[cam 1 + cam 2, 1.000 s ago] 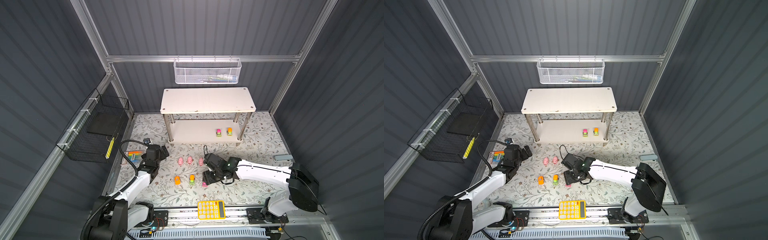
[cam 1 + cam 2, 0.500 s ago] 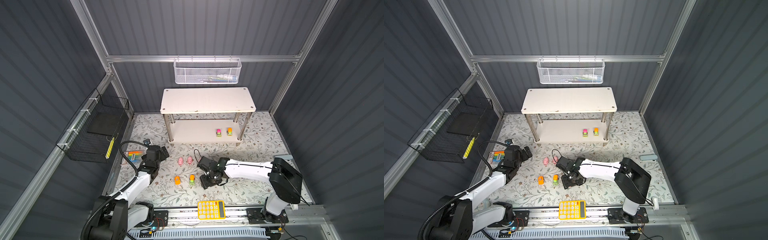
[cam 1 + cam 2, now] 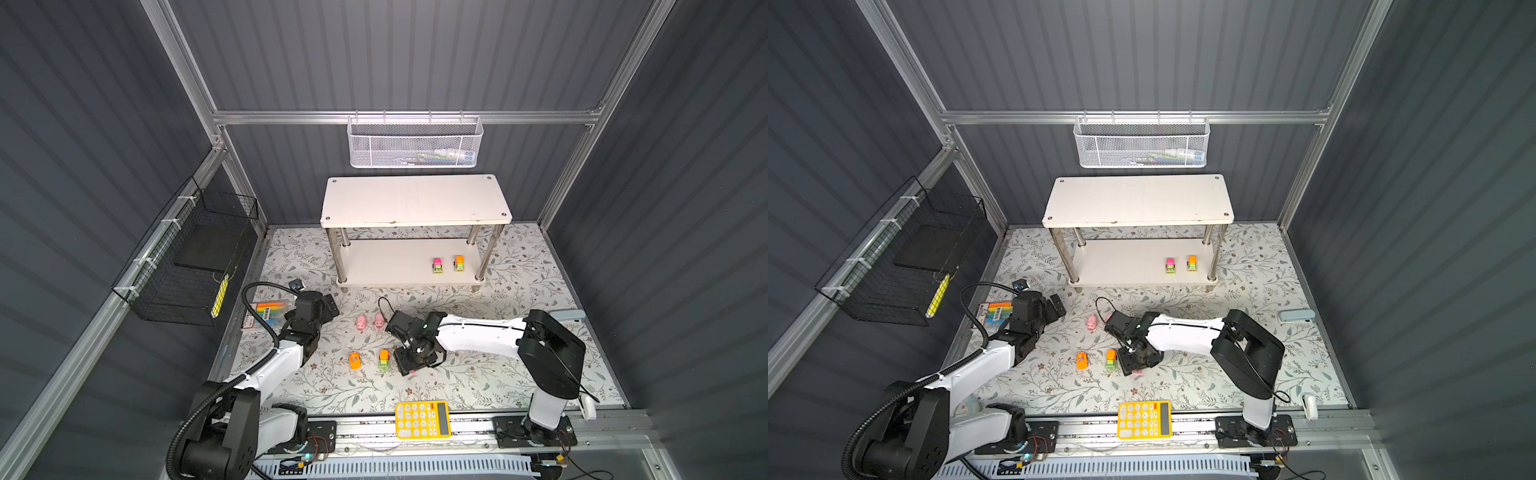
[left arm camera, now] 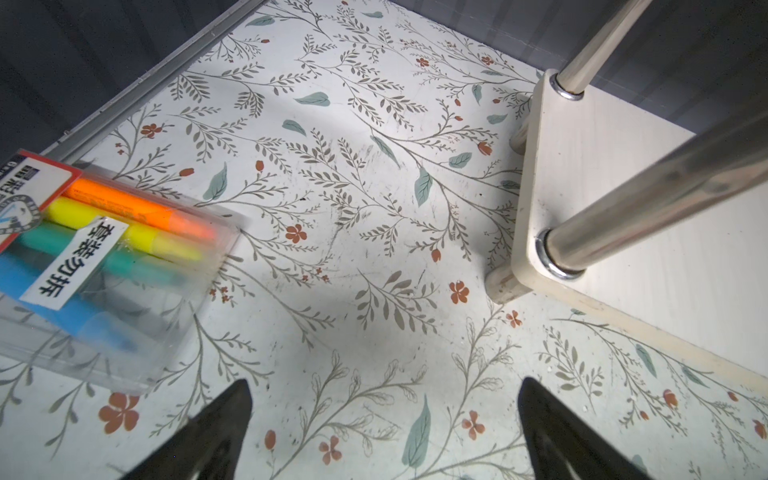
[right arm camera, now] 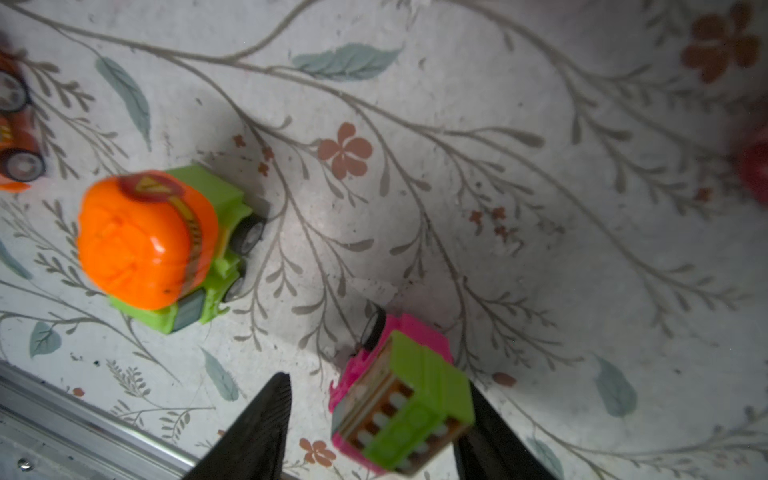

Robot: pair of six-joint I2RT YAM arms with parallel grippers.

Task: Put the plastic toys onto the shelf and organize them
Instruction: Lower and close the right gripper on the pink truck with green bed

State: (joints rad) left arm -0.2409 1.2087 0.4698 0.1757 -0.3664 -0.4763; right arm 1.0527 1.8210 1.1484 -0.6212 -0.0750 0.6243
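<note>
Near the front edge of the surface (image 3: 478,384), the right tool (image 5: 376,384) straddles a pink-and-green truck (image 5: 399,399) — spread, not pinching. Left tool (image 4: 385,381) gapes wide.

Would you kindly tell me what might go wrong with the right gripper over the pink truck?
The pink truck sits off-centre in the right gripper, close to one finger with a gap at the other; closing may twist or roll it. The orange mixer truck nearby might get bumped.
</note>
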